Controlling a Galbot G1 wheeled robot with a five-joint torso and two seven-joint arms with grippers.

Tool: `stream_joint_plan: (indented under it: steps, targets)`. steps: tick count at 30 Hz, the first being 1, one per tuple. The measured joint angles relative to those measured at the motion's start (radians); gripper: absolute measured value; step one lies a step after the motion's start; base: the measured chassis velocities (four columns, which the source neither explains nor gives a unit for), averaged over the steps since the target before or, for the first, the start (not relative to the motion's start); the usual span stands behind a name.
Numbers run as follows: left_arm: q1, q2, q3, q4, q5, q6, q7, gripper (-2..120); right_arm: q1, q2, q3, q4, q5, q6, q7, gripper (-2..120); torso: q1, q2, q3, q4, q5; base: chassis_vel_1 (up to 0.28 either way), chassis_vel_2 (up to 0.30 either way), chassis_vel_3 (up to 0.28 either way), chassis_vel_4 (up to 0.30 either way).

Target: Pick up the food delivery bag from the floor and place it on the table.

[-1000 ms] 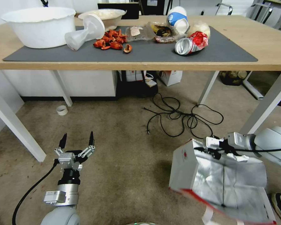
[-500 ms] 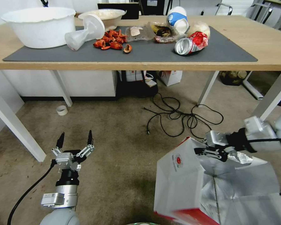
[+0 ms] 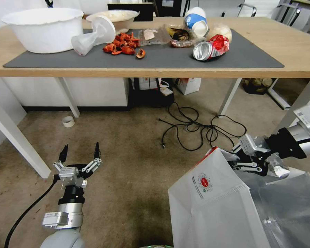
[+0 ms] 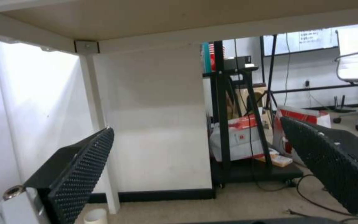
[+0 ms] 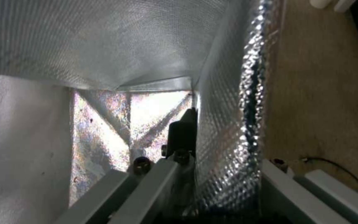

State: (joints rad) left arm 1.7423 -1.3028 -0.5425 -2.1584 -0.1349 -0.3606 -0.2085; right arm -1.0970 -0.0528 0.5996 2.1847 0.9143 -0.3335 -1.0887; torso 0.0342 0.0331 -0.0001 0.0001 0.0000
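The food delivery bag (image 3: 213,199) hangs at the lower right, off the carpet, its white side with a round red logo facing me. My right gripper (image 3: 236,162) is shut on the bag's upper rim. In the right wrist view the silver foil wall (image 5: 224,140) is pinched, with one dark finger (image 5: 182,132) inside the bag. The table (image 3: 292,44), with its dark grey mat (image 3: 162,57), stands ahead and higher than the bag. My left gripper (image 3: 80,155) is open and holds nothing, low over the carpet at the lower left; its pads (image 4: 84,168) stand wide apart.
On the mat sit a white bowl (image 3: 44,27), a tipped plastic cup (image 3: 93,34), red food scraps (image 3: 124,44) and a crushed can (image 3: 210,48). A black cable tangle (image 3: 199,129) and a tape roll (image 3: 68,121) lie on the floor. White table legs (image 3: 17,141) flank me.
My right gripper has risen and swung right with the bag, which has turned its white logo side towards me. The left gripper has drifted slightly higher in view.
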Motion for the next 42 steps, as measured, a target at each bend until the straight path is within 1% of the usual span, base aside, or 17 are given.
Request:
stream_joint_plan:
  steps: [4,7,9,13,17,27,33,39,42]
  targets:
    - [0.006,0.003,0.008,-0.003,0.006,0.006,-0.001,100,0.0,0.01,-0.007,0.001,-0.009,0.001,0.001,0,0.0,0.0,0.0,0.0,0.0001,0.0,0.0,0.0,0.0]
    - [0.007,0.007,0.014,-0.001,0.023,0.006,-0.017,100,0.0,0.014,-0.01,-0.001,-0.014,0.003,0.002,0,0.0,0.0,0.0,-0.0001,0.0,0.0,0.0,0.0,0.0]
    - [0.011,0.012,0.015,0.01,0.067,-0.001,-0.021,100,0.001,0.016,-0.015,-0.009,-0.024,0.01,0.002,0,0.0,0.0,0.0,0.0,0.0,0.0,0.0,0.0,0.0]
    - [0.014,0.015,0.025,0.018,0.104,-0.015,-0.024,100,0.001,0.021,-0.02,-0.018,-0.039,0.019,0.002,0,0.0,0.0,0.0,-0.0001,0.0,0.0,0.0,0.0,0.0]
    - [0.015,0.015,0.039,0.021,0.102,-0.019,-0.032,100,0.002,0.031,-0.029,-0.023,-0.051,0.023,0.001,0,0.0,0.0,0.0,-0.0001,0.0,0.0,0.0,0.0,0.0]
    - [0.017,0.019,0.044,0.027,0.091,-0.021,-0.033,100,0.004,0.042,-0.038,-0.028,-0.069,0.03,-0.001,0,0.0,0.0,0.0,0.0,0.0,0.0,0.0,0.0,0.0]
    - [0.022,0.02,0.054,0.028,0.071,-0.024,-0.051,100,0.005,0.043,-0.039,-0.03,-0.072,0.031,-0.002,0,0.0,0.0,0.0,0.0,-0.0001,0.0,0.0,0.0,0.0]
    - [0.033,0.024,0.061,0.028,0.07,-0.028,-0.051,100,0.006,0.046,-0.039,-0.041,-0.085,0.033,-0.008,0,0.0,0.0,0.0,-0.0001,0.0,0.0,0.0,0.0,0.0]
    - [0.038,0.025,0.06,0.033,0.078,-0.047,-0.042,100,0.006,0.049,-0.039,-0.035,-0.086,0.033,-0.011,0,0.0,0.008,0.008,0.0,-0.0001,0.0,0.0,0.0,0.0]
